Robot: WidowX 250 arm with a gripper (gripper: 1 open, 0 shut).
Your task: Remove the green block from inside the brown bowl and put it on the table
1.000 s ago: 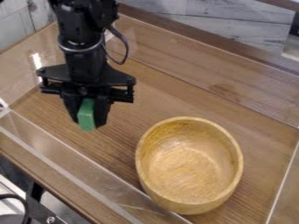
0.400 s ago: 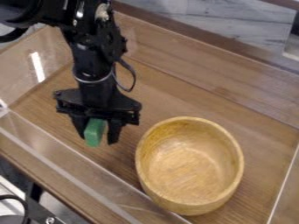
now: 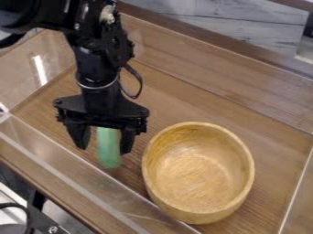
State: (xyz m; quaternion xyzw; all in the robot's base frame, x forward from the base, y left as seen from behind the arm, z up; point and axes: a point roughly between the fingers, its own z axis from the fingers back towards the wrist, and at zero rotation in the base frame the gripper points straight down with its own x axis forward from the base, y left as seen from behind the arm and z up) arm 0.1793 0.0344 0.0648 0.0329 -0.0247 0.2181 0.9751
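Green block (image 3: 110,146) falls toward the wood-grain table (image 3: 232,91) between the wide-open, empty gripper (image 3: 104,137) fingers

Clear acrylic walls (image 3: 37,69), pale marbled surface (image 3: 244,27) behind

We see the gripper (image 3: 106,137) pointing down with its jaws spread, the green block (image 3: 110,146) falling between them toward the tabletop (image 3: 208,91). Just to the right sits the brown bowl (image 3: 199,173), apart from the block.
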